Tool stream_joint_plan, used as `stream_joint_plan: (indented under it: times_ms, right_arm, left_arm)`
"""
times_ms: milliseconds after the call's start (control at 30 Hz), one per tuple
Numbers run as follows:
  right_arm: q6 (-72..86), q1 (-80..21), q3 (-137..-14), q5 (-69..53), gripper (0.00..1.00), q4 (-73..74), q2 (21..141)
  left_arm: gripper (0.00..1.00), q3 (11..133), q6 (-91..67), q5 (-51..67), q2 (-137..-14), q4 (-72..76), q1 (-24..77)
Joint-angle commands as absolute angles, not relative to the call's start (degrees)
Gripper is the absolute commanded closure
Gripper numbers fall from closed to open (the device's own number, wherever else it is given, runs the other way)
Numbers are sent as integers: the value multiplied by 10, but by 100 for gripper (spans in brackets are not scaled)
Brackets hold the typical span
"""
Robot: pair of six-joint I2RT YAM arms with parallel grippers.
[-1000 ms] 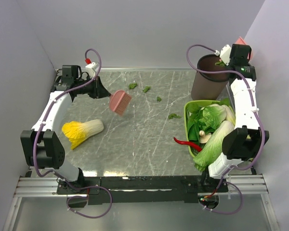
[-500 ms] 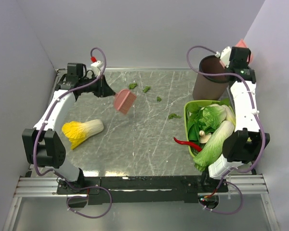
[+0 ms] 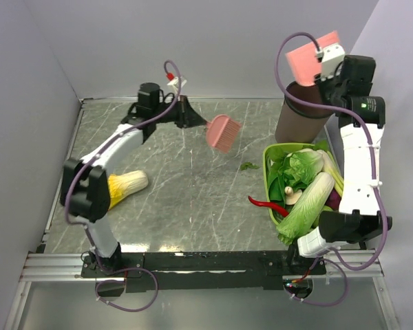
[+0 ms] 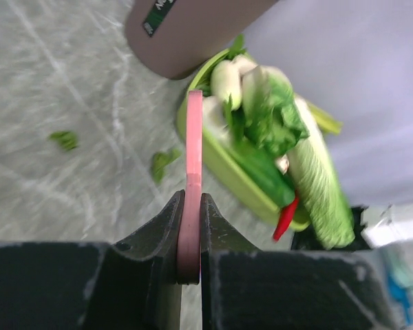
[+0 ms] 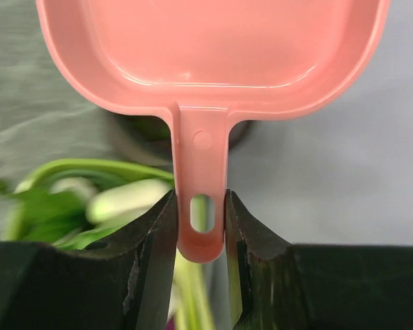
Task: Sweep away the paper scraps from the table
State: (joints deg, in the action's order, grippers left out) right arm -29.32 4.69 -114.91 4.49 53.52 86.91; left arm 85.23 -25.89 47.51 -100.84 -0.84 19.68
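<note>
pink plastic shows in both grips. the left end effector (image 3: 195, 120) is clamped shut on the thin flat handle of a brush (image 3: 224, 133). the brush head hangs tilted at about 1 o'clock from the middle of the grey-green veined worktop (image 3: 193, 206). from above i cannot tell whether its bristles touch the surface. one of the paper scraps (image 3: 248, 166) lies on the worktop at 5 o'clock of the brush head, just beside the green basket (image 3: 267, 159) at its 3 o'clock. the left wrist view shows two dark-green bits on the marble, one near the basket rim and one farther off at its 9 o'clock. the right end effector (image 5: 198, 201) grips the handle of a dustpan (image 5: 206, 48), jaws pressed on both sides of the stem. the pan is held up in the air, at 12 o'clock of the brown bin (image 3: 299, 118). the bin stands at 12 o'clock of the basket, which is heaped with pale leafy vegetables. a red chilli (image 3: 265, 204) sticks out at the basket's 8 o'clock. a yellow-and-white cabbage (image 3: 126, 184) lies at 9 o'clock on the worktop.
</note>
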Motion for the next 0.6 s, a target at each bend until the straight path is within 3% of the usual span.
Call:
stream_joint_plan:
  times_ms: [0, 100, 367, 567]
  right_arm:
    - [-245, -3, -1108, -73, 100, 582, 814]
    - [-258, -51, -1064, -57, 100, 581, 789]
    - [-244, -58, -1027, -54, 100, 584, 765]
    - [-237, -58, -1013, -63, 100, 587, 770]
  left_arm:
    - [99, 881, -421, 470, -1093, 169, 216]
    - [99, 911, -474, 464, -1160, 217, 232]
    - [99, 987, -521, 470, -1306, 229, 278]
    - [99, 976, -503, 390, -1309, 143, 282]
